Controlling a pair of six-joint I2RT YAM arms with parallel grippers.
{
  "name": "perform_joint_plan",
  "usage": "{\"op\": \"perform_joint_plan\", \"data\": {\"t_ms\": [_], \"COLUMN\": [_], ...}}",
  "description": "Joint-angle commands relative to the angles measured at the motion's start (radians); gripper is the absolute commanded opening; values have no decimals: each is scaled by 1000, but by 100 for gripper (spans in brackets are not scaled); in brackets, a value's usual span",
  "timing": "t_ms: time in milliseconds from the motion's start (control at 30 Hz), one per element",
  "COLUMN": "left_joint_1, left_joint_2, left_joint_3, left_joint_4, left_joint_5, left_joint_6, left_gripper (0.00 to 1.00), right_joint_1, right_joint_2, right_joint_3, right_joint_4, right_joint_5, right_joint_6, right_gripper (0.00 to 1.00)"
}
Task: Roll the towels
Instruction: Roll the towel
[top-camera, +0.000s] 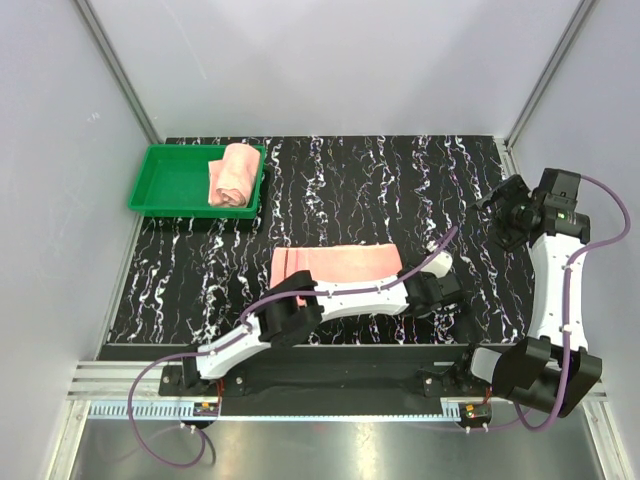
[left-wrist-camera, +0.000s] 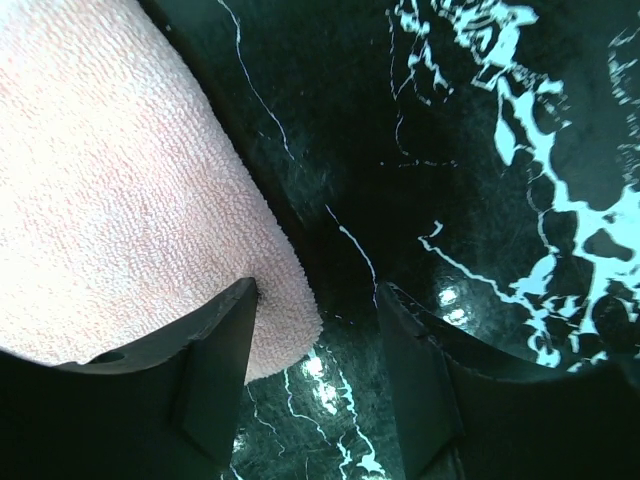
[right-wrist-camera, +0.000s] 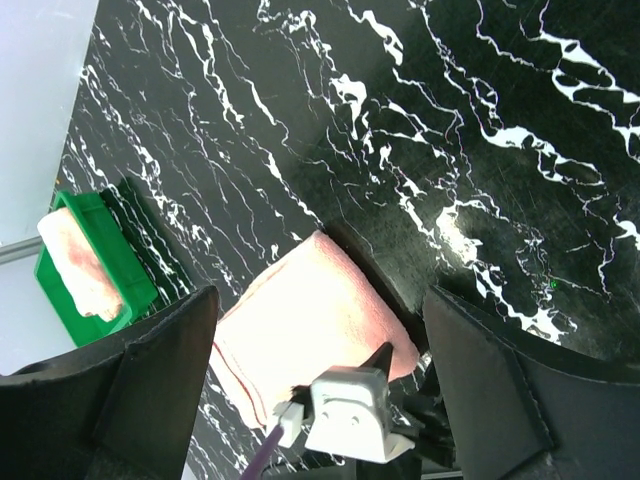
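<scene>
One salmon-pink towel (top-camera: 335, 265) lies flat on the black marbled table (top-camera: 380, 190), with thin stripes at its left end. My left gripper (top-camera: 447, 268) is low at the towel's right end. In the left wrist view the left gripper (left-wrist-camera: 318, 290) is open. Its left finger (left-wrist-camera: 215, 350) rests over the corner of the towel (left-wrist-camera: 120, 200), and the rest of the gap is over bare table. A second towel (top-camera: 232, 175) lies rolled in the green tray (top-camera: 170, 185). My right gripper (top-camera: 500, 212) hangs open and empty above the table's right side; in its own view the right gripper (right-wrist-camera: 320, 295) looks down on the flat towel (right-wrist-camera: 300, 320).
The green tray stands at the back left corner of the table, also seen as the tray (right-wrist-camera: 135, 275) in the right wrist view. Grey walls and aluminium posts close in the back and sides. The arm bases and a rail run along the near edge.
</scene>
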Motion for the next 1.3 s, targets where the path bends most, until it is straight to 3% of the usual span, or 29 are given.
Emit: {"op": "perform_joint_plan", "data": {"t_ms": [0,167,433,467,767,1267], "left_joint_1": [-4,-2,1,5,-4,10], "left_joint_2": [21,43,-3,-12,-331,-532], "left_joint_3": [47,39,-99,-120,-611,-697], "left_joint_4": [-29,-34,57,61,313,443], "left_joint_5": [-44,-28,5,5,86,281], "left_joint_6": [-14,-25,38,40,54,-92], "left_gripper": [55,45,2,0,0,0], "right_joint_1": [4,3,4,4,4,4], "right_joint_2": [-16,-10,-1,2,31,61], "right_joint_3": [-9,-8,-14,-14,-16,1], "right_joint_4": [8,9,18,21,51,66], "right_joint_5": [-29,-27,-27,-29,-50,-78], "right_joint_6": [-16,-16,-21,-20,-16,-15], "right_gripper": [91,90,90,90,89,87]}}
